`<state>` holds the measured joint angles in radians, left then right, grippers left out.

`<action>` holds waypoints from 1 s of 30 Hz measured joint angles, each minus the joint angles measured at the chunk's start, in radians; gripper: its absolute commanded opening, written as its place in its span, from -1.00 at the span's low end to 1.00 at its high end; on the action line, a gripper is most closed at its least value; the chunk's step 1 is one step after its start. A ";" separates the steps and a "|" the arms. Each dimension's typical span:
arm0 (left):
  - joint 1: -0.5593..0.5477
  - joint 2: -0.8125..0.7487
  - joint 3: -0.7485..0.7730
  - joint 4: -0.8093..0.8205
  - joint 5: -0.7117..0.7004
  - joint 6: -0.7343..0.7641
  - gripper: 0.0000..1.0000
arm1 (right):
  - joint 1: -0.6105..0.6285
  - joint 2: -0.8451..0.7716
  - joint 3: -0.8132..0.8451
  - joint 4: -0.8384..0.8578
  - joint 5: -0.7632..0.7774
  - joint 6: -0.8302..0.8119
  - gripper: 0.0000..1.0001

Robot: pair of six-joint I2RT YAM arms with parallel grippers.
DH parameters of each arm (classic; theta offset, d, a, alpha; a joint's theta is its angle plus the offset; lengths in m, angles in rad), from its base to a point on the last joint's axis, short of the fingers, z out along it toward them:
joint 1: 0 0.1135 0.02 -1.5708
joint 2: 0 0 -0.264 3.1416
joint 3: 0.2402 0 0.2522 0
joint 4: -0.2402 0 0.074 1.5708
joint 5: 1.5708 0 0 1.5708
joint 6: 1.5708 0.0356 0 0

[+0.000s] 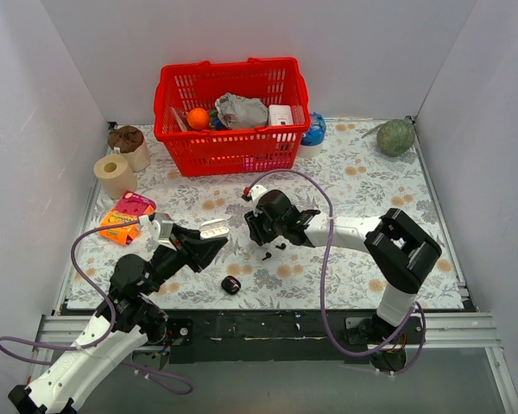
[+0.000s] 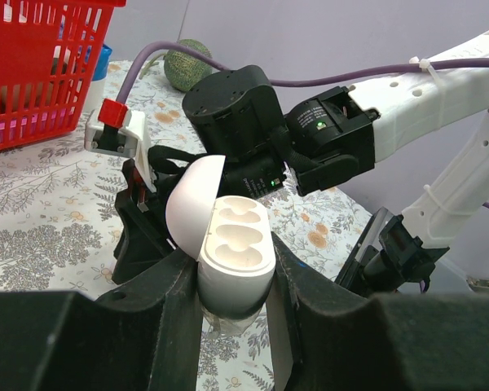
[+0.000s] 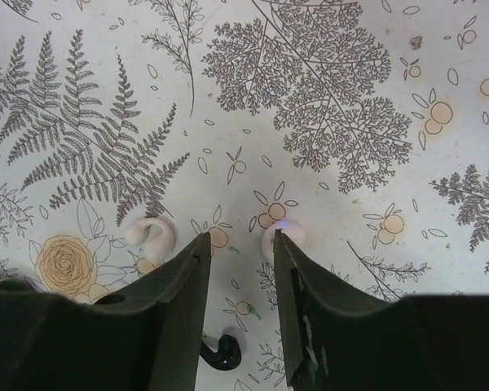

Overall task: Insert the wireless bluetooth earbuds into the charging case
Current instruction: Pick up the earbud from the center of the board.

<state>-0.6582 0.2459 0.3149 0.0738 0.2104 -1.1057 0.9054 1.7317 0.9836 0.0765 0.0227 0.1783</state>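
**Black earbuds loose on the cloth; left end effector holds a white case**

Two tiny black earbuds with short stems lie close together on the fern-and-flower printed cloth covering the desk, just on the near side of the right end effector. In the right wrist view one black earbud rests on the cloth low in the gap between the two dark fingers, touching neither. That end effector points down at the cloth, half parted and holding nothing. Two small white earbuds also lie there. One is just outside one fingertip, and the other is partly hidden by the opposite fingertip.

The small glossy black rounded charging case sits on the cloth closer to the arm bases, between the two arms and apart from the black earbuds. It is too small to tell how its lid stands.

The left end effector is clamped on a white pill-shaped plastic case, held above the cloth. Its lid is swung open and three empty moulded wells show.

At the back stands a red plastic basket with mixed items inside. Two paper rolls and orange and pink packets lie at the left. A round green fruit sits at the far right corner.
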 measured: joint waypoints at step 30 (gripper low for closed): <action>0.000 0.009 0.000 0.001 0.000 -0.003 -1.00 | -0.042 0.027 -0.032 0.024 0.006 0.002 -0.34</action>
<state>-0.6582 0.2550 0.3149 0.0746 0.2108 -1.1084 0.8639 1.7588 0.9516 0.1005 0.0288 0.1802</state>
